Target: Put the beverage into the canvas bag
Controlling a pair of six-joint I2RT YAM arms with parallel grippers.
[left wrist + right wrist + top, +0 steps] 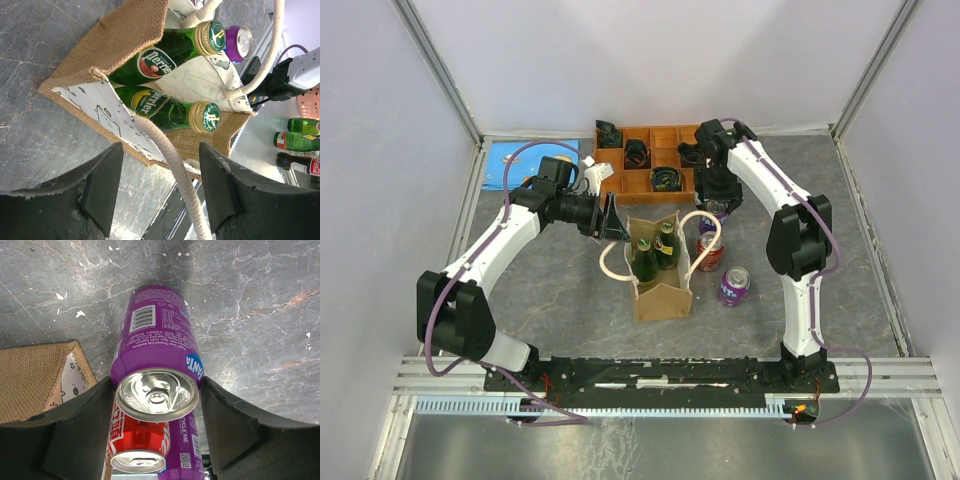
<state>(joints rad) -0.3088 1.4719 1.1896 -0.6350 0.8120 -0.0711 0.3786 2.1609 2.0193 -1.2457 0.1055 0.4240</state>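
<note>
Right wrist: purple Fanta can [157, 335] between fingers [80, 430] of right hand [156, 390], grip uncertain; left hand [161, 150] released.

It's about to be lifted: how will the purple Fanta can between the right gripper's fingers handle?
The purple Fanta can looks unopened, so probably full and heavy for its size. Its smooth wall may slip in a light grip. Nudged, it could tip against the nearby red can.

I read "Perrier" on the upper green bottle [156, 62] and the lower green bottle [150, 102]. The top purple can [157, 335] bore what looked like "Fanta", the second purple can [186, 447] "CYCLE ME", the red can [131, 437] Chinese characters
</note>
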